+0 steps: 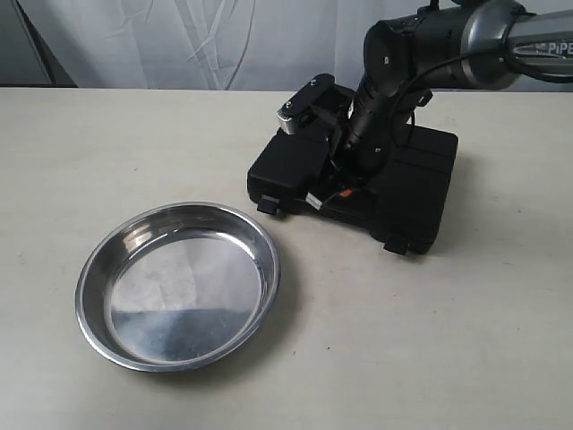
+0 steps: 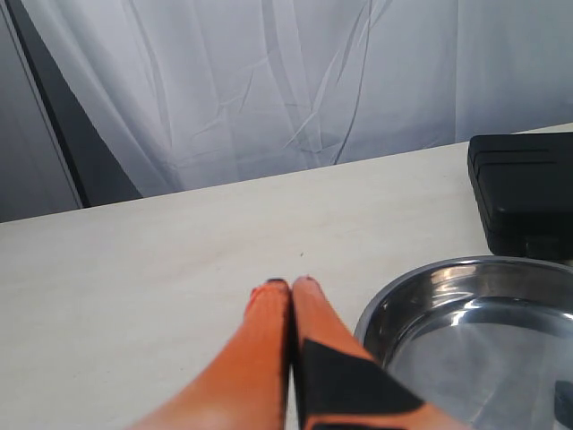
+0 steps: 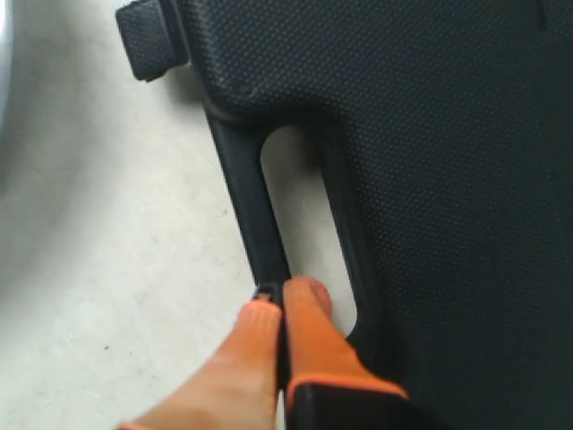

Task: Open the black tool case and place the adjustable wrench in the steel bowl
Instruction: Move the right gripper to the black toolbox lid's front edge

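Observation:
The black tool case point(image 1: 412, 179) lies closed on the table, so the adjustable wrench is hidden from view. My right gripper point(image 1: 324, 199) reaches down over the case's front edge. In the right wrist view its orange fingers point(image 3: 309, 327) are pressed together at the handle cut-out point(image 3: 304, 206), with one tip over the handle bar point(image 3: 246, 188); nothing shows between them. The steel bowl point(image 1: 179, 287) sits empty, front left of the case. My left gripper point(image 2: 291, 285) hovers shut above bare table beside the bowl's rim point(image 2: 380, 309), holding nothing.
Two small latches point(image 1: 267, 207) point(image 1: 397, 245) stick out of the case's front edge; one latch point(image 3: 148, 36) shows in the right wrist view. A white curtain point(image 1: 224, 36) hangs behind the table. The case's corner point(image 2: 524, 197) shows beyond the bowl.

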